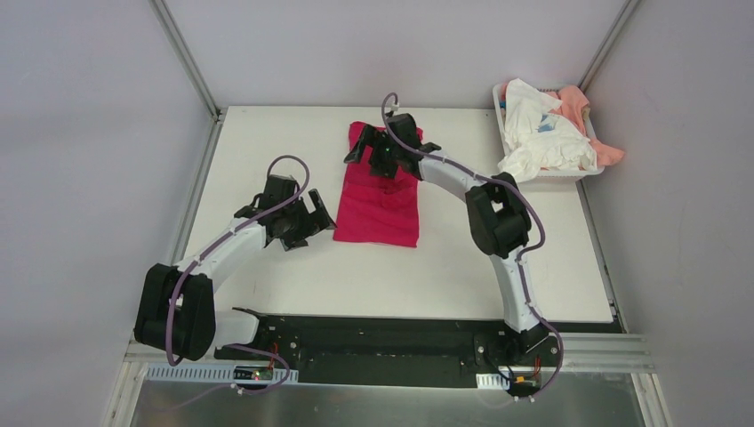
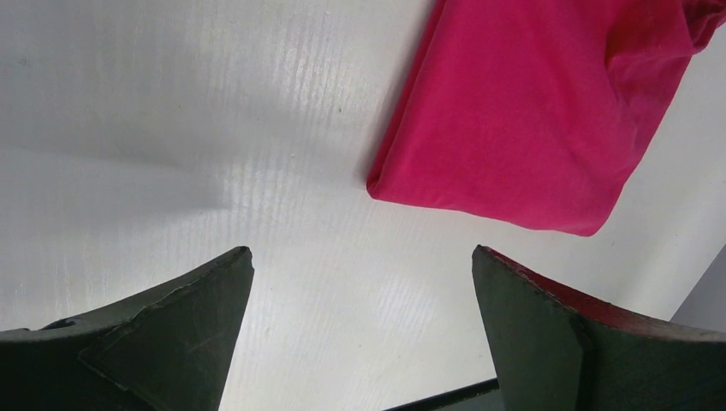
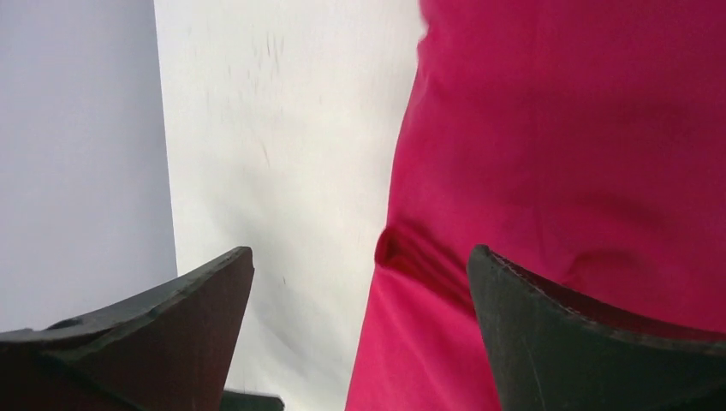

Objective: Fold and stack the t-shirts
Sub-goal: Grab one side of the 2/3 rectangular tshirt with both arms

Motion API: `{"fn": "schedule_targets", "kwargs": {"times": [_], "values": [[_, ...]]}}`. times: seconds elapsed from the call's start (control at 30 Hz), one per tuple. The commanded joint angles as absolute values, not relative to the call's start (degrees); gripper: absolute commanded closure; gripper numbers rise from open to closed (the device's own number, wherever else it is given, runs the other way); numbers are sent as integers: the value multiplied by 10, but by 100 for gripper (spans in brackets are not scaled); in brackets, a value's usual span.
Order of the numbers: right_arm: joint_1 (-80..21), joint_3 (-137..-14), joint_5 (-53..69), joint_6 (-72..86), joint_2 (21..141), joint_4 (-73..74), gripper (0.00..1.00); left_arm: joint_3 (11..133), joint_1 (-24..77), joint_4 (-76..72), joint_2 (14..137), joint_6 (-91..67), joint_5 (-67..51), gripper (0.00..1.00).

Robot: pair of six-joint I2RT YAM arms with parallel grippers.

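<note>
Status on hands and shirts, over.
Left hand open, beside near corner of magenta shirt. Right hand open over its far end. Shirt folded narrow, flat. Other shirts in basket; nothing blocking.

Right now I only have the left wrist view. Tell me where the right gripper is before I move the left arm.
Observer: The right gripper is at the far end of the magenta t-shirt, jaws open.
Operator: Give me its line against the cloth.
Observer: It straddles an edge of the shirt, with one finger over the bare table and the other over cloth.
Operator: Report what is left to fold.
Observer: A white basket at the far right corner holds white t-shirts, count unclear, and a peach t-shirt.
</note>
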State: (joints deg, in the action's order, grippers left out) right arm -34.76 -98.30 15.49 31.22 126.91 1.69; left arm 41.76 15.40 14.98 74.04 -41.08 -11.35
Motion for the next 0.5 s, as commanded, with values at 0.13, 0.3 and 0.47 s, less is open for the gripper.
{"fn": "schedule_targets", "kwargs": {"times": [0.13,0.3,0.47], "values": [[-320,-1024,117,254,1211,79,0,408,156,160,717,-414,-105,1],[-317,-836,75,255,1069,78,1,417,158,146,757,-423,-108,4],[-314,-637,76,320,945,77,1,442,175,126,825,-423,-129,13]]}}
